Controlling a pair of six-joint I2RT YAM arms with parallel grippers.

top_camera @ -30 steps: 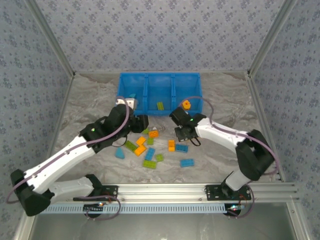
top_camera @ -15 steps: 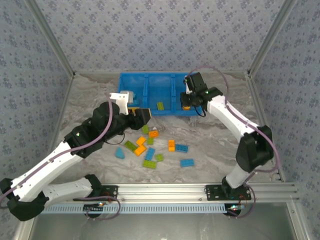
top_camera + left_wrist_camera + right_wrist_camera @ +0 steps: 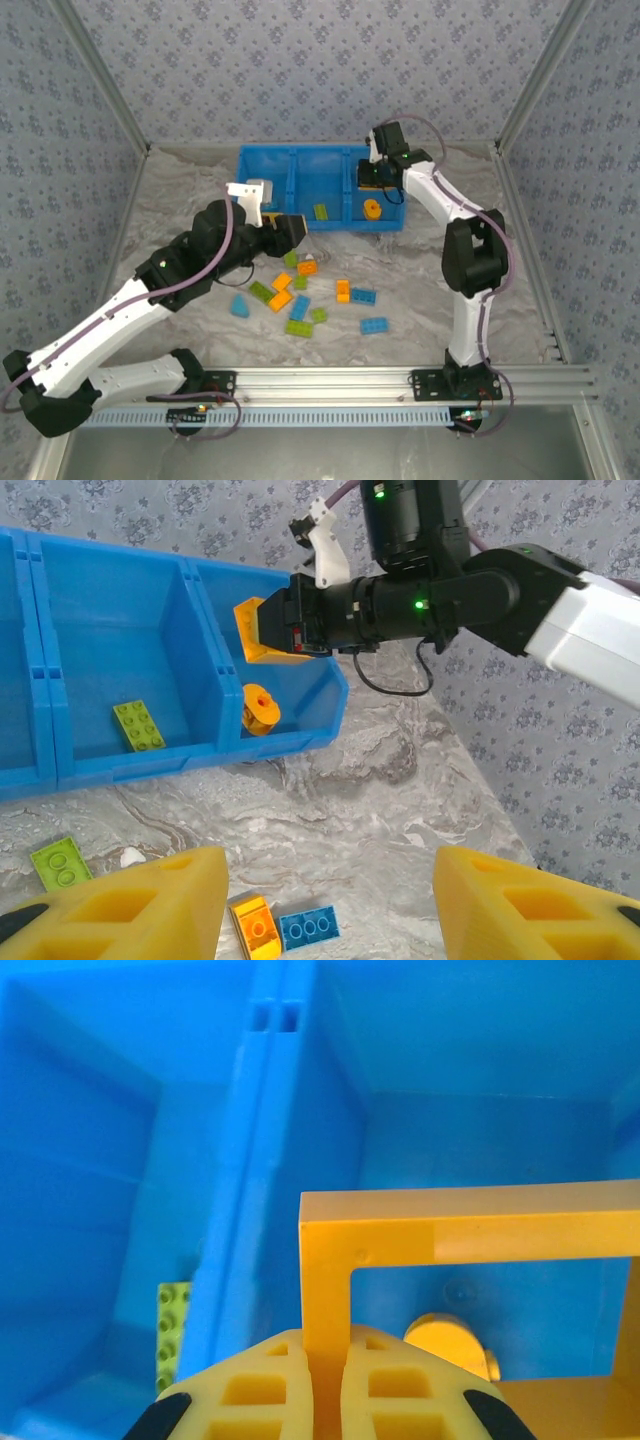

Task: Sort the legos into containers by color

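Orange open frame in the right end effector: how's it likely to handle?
Probably stiff: the orange frame shows straight bars though the right end effector pinches just one side. Likely light, being thin and hollow. Might pivot in the grip, since most of it sits off to one side of the fingers.

The top camera sat high behind the arm bases (image 3: 205,383) at 6 o'clock, facing 12 o'clock over the whole table (image 3: 170,190). The left wrist camera hung high near table centre, aimed toward 1 o'clock at the blue bin (image 3: 320,150) from a moderate distance. The right wrist camera looked down into the bin from close above. All three shared the lime brick (image 3: 320,211) and round orange piece (image 3: 372,208).
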